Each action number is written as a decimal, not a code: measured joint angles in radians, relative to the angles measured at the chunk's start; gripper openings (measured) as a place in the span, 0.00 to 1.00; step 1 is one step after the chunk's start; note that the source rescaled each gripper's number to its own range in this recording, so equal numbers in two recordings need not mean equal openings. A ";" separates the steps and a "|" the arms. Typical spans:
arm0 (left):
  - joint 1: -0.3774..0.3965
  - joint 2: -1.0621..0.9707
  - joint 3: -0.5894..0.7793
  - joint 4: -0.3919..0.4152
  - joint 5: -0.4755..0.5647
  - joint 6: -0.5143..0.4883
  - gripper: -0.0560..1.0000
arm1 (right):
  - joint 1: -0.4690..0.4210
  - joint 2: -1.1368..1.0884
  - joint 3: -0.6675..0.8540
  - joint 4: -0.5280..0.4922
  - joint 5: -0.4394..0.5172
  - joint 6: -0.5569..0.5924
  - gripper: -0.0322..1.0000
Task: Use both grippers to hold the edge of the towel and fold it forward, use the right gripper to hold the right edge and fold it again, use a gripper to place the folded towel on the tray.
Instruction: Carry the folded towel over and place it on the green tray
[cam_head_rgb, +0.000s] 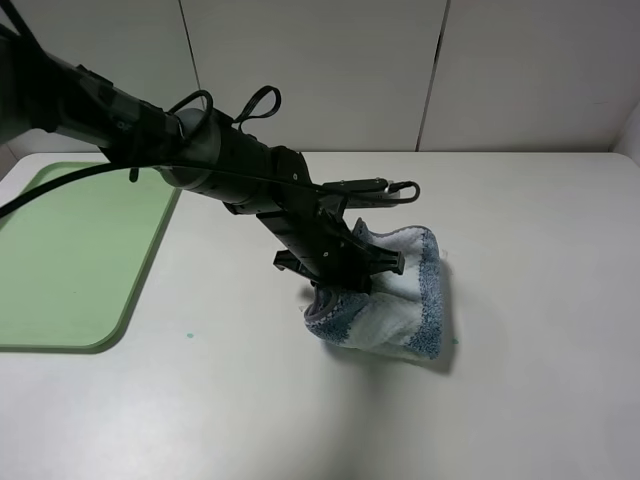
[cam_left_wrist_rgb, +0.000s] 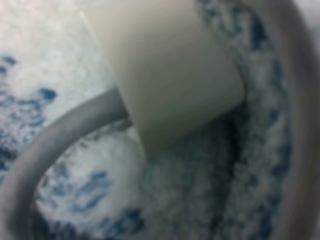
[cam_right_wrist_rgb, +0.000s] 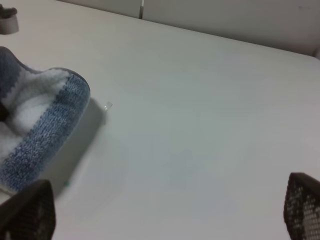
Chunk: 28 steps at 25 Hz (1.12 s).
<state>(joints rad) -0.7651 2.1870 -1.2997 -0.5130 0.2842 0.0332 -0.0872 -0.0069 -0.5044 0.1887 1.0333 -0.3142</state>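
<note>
White table (cam_head_rgb: 520, 400), 1 surface, bearing 2 items. Item 1: the towel (cam_head_rgb: 400, 315), blue-grey and white striped terry, folded into a thick bundle near the middle of the table, its nearer part lying on the surface and its far side raised and bunched; a blue band runs along its right-hand side and a thin grey hem (cam_left_wrist_rgb: 60, 135) borders the cloth. Item 2: the tray (cam_head_rgb: 70, 260), pale green, flat, low-rimmed with rounded corners, at the left side of the table, well apart from the towel and carrying nothing visible. Left gripper (cam_head_rgb: 340, 285): on the black arm reaching in from the upper left of the high view, with looped cables along it, its jaw set down into the left top of the bundle; the wrist view shows 1 pale label of the towel against the pile beside the grey hem, jaws drawn close with cloth pinched between them. Right gripper (cam_right_wrist_rgb: 165, 215): out of the high view; its own wrist view shows 2 dark fingertips (cam_right_wrist_rgb: 27, 212) spread far apart above bare table, nothing between them, the towel (cam_right_wrist_rgb: 40, 125) off to one side and not touched.
</note>
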 joint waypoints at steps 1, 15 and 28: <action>0.000 -0.002 0.000 0.009 0.005 0.000 0.26 | 0.000 0.000 0.000 0.000 0.000 0.000 1.00; 0.113 -0.064 0.006 0.164 0.146 -0.004 0.26 | 0.000 0.000 0.000 0.000 0.000 0.000 1.00; 0.258 -0.137 0.009 0.297 0.247 -0.022 0.26 | 0.000 0.000 0.000 0.001 0.000 0.000 1.00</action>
<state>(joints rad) -0.5070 2.0501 -1.2904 -0.2162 0.5313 0.0108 -0.0872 -0.0069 -0.5044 0.1897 1.0333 -0.3142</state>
